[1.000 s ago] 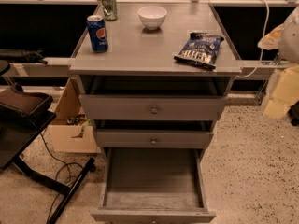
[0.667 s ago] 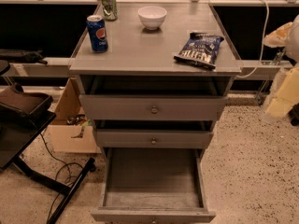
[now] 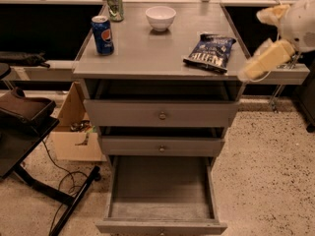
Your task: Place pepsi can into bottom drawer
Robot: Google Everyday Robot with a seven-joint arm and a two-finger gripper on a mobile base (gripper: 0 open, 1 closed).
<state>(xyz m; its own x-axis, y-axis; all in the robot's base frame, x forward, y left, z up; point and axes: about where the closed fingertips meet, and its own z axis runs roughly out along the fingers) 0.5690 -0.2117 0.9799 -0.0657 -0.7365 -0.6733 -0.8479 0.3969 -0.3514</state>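
The pepsi can [image 3: 102, 35] is blue with a round logo and stands upright at the left front of the grey cabinet top [image 3: 147, 53]. The bottom drawer [image 3: 160, 193] is pulled out, and its flat grey interior holds nothing. My gripper [image 3: 251, 44] comes in from the right edge of the view, over the right front corner of the cabinet top. Its two cream fingers [image 3: 266, 59] are spread apart and hold nothing. It is far to the right of the can.
A green-and-white can [image 3: 114, 5] and a white bowl [image 3: 161, 17] stand at the back of the top. A dark blue chip bag [image 3: 209, 52] lies near the gripper. The two upper drawers [image 3: 161, 114] stand slightly ajar. A cardboard box [image 3: 74, 136] and a black stand [image 3: 24, 119] are on the left.
My gripper has moved left and further into view, from beyond the right edge toward the cabinet's right front corner. The can, the bag and the drawers have not moved.
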